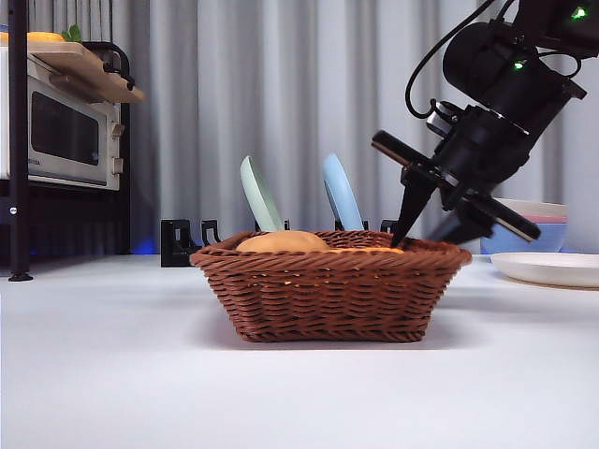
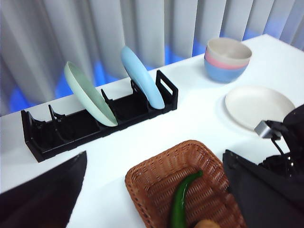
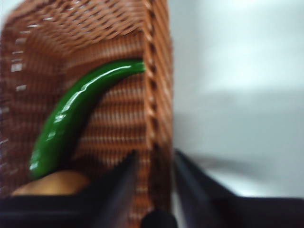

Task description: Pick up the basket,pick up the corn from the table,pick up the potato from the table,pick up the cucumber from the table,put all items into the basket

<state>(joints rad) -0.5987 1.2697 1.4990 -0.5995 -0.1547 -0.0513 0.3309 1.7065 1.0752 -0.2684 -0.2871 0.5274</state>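
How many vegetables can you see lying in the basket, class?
2 for certain: the cucumber along the basket floor, the potato beside its thick end. An orange sliver at the rim may be the corn.

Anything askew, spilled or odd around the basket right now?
Nothing spilled. The glossy green cucumber and tan potato lie inside the brown wicker basket, which sits flat on the white table. One oddity: the right gripper straddles the basket's rim, one jaw inside, one outside.

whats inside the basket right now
In the basket lie the cucumber and the potato. The corn isn't clearly visible; it may be hidden by the rim.
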